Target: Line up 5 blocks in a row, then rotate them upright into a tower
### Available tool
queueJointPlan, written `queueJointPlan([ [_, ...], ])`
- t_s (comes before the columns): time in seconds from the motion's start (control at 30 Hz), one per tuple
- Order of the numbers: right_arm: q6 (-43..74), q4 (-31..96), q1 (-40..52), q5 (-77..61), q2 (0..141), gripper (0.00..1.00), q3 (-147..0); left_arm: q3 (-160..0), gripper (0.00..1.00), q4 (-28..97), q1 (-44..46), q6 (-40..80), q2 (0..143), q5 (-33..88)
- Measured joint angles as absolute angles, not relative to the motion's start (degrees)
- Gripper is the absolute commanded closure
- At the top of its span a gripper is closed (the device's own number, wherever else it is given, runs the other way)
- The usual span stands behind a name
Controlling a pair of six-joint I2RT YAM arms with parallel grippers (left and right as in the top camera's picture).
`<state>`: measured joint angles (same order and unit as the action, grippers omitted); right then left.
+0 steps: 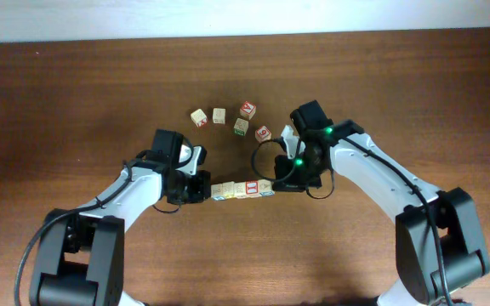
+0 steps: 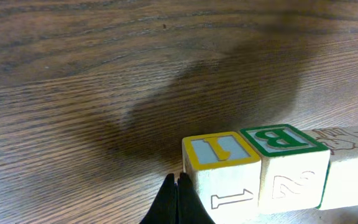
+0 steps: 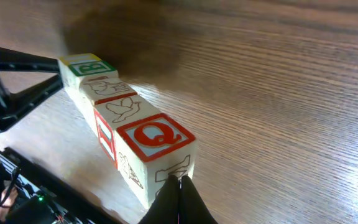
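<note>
Two pincers, both clenched to a point with nothing between their fingers, brace a line of cubes from either end. The left pincer (image 2: 176, 198) has its dark tips just beside the outer face of the yellow-framed block (image 2: 219, 152); I cannot tell whether they quite touch. The right pincer (image 3: 179, 198), closed the same way, sits at the lower edge of the red-framed Q block (image 3: 157, 137).

Between them lies the row of five blocks (image 1: 242, 189), near the middle of the table (image 1: 398, 85). It runs almost from 9 o'clock to 3 o'clock, with the left arm at the 9 end and the right arm at the 3 end. Next to the yellow one stands the green B block (image 2: 281, 138), and the faces sit flush all along.

My reading is that the gathering is done and the turn itself is in hand. Nothing here marks how much of it is finished, so most of the rotation may yet remain.

The blocks are pale bare wood, crisp-cornered cubes with coloured printed frames on top and thin outline drawings on their sides. They look smooth and light, and a line pressed only at its ends could buckle.

Five loose cubes (image 1: 219, 116) are scattered towards 12 o'clock, apart from the row. The tabletop is dark brown with a fine streaky grain and a dull sheen.
</note>
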<state>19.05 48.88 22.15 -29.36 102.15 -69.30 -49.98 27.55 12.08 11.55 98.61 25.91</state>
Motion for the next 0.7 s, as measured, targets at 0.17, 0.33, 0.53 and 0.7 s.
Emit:
queueJointPlan([
  [0.17, 19.14, 49.45, 22.50, -29.30, 102.04, 0.96, -69.76, -49.91, 1.00, 27.53, 12.08, 11.55, 98.80, 25.69],
  [0.33, 19.46, 50.30, 23.79, -27.40, 102.04, 0.96, -70.35, -49.91, 1.00, 27.53, 11.99, 11.57, 98.83, 25.43],
  [0.53, 19.70, 52.75, 26.02, -24.23, 101.91, 0.96, -74.22, -49.87, 1.00, 27.57, 11.97, 11.55, 98.91, 24.86],
  [0.7, 19.73, 52.75, 26.83, -23.33, 101.67, 0.96, -74.81, -49.69, 1.00, 27.57, 11.92, 11.55, 98.91, 24.51],
])
